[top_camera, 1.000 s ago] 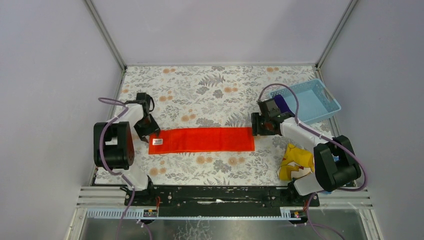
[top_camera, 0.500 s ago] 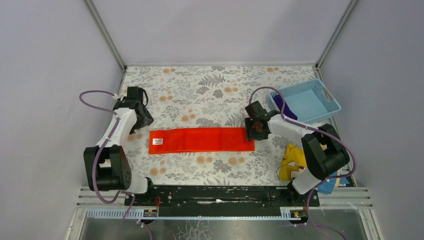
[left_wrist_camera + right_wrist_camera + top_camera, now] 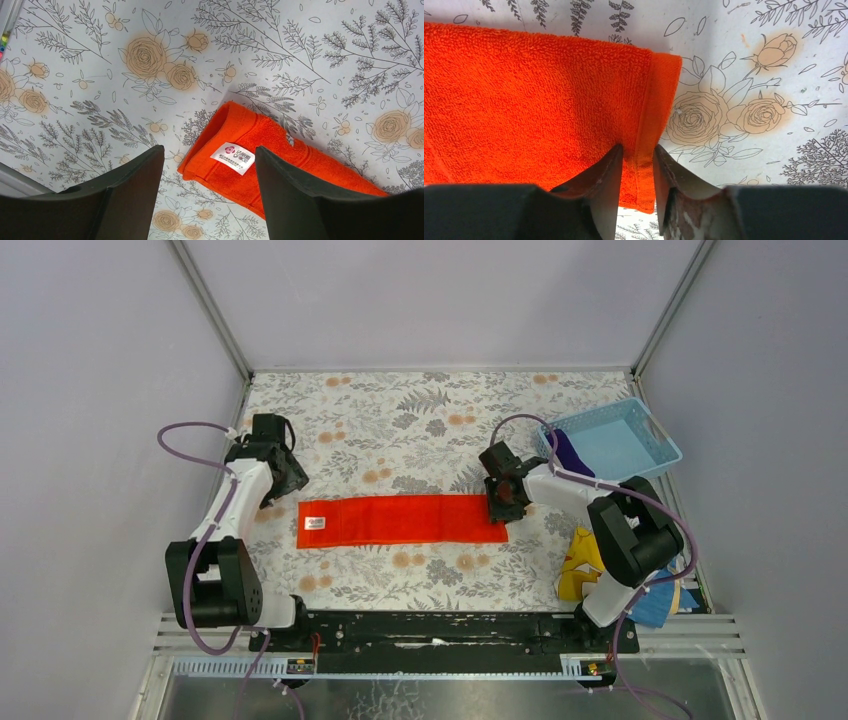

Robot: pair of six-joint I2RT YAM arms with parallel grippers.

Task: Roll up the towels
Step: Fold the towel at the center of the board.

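The orange-red towel [image 3: 400,520] lies flat as a long folded strip across the middle of the table, with its white label at the left end. My right gripper [image 3: 498,505] sits at the strip's right end. In the right wrist view the right gripper [image 3: 638,147] has its fingers pinched on the towel's [image 3: 534,100] hemmed edge. My left gripper [image 3: 285,480] is open and empty, hovering just beyond the left end. In the left wrist view the left gripper [image 3: 209,150] frames the labelled corner of the towel [image 3: 300,165]. The purple towel [image 3: 565,450] lies in the basket's left corner.
A light blue plastic basket [image 3: 655,455] stands at the back right. A yellow-and-blue printed cloth [image 3: 585,565] lies at the front right beside the right arm's base. The flowered tablecloth [image 3: 400,420] covers the table, with frame posts at the far corners.
My left gripper has drawn back from the towel's left end. My right gripper has moved left and down onto the towel's right edge and closed on the hem.
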